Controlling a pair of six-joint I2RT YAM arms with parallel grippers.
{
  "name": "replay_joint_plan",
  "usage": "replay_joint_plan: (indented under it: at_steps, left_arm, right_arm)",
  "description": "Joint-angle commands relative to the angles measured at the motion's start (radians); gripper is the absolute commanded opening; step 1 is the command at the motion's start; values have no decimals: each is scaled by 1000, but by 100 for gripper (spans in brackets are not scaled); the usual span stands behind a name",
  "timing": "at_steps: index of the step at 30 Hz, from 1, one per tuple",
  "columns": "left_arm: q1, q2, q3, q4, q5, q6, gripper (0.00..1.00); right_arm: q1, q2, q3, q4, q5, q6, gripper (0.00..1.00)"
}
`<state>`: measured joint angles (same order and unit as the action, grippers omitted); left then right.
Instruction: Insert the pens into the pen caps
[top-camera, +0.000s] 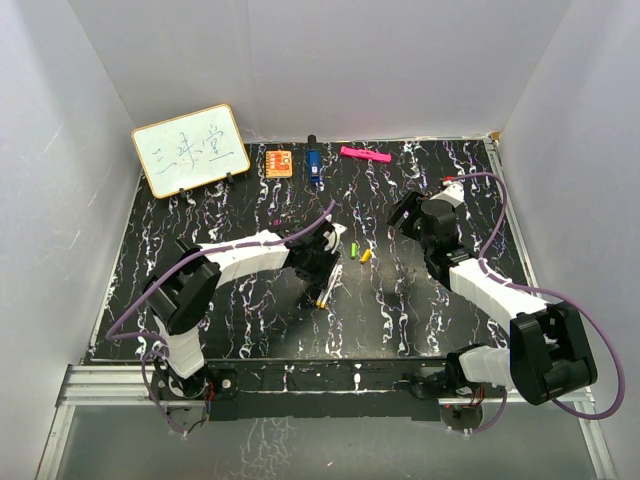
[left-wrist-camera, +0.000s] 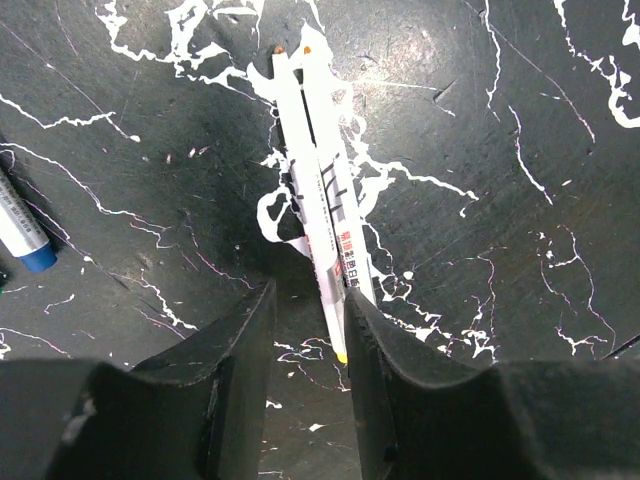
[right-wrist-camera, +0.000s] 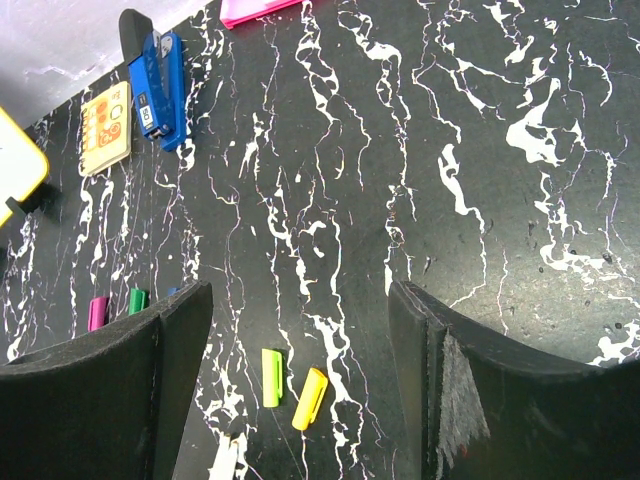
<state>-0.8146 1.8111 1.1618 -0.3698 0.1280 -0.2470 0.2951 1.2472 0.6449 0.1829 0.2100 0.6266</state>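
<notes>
Far edge: whiteboard (top-camera: 190, 150), orange card (top-camera: 279, 162), blue stapler (top-camera: 313, 165), pink bar (top-camera: 364, 154). Left gripper (left-wrist-camera: 310, 310) narrowly parted over two pens (left-wrist-camera: 320, 200) lying side by side (no clamp seen). Green, yellow pen caps (right-wrist-camera: 271, 377) just right of them. Right gripper (right-wrist-camera: 300, 310) spread wide, holding nothing; its wrist view shows magenta cap (right-wrist-camera: 97, 312).

I work at a black, white-veined table (top-camera: 400, 330); plain white walls (top-camera: 400, 60) stand around its three sides.

We've got a black marbled table (top-camera: 420, 300): two pens (left-wrist-camera: 320, 200) touching side by side, green cap (right-wrist-camera: 271, 377) just beside yellow cap (right-wrist-camera: 310, 398); far edge has whiteboard (top-camera: 190, 150), orange card (top-camera: 279, 162), blue stapler (top-camera: 313, 163), pink bar (top-camera: 364, 154).
</notes>
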Motion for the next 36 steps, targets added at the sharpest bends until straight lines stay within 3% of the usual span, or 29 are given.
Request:
replay_joint_plan:
  at_steps: [1,22,24,33,36]
  left_arm:
    - [-8,1,-11,1,15,-8,33]
    - [-17,82,-16,18,-37,-12,32]
    - [-19,103,-2,6,-55,-14,29]
    - [-23,159,60,-42,-127,-5,0]
    - [-23,158,78,-43,-134,2,0]
  right_arm:
    - [1,-15,1,37,-3,-4,69]
    - [0,-17,-1,42,-9,2,69]
    - [0,-20,-1,43,-9,3,69]
    - [0,-27,9,37,-9,-6,69]
    - [1,-25,18,32,-11,-8,68]
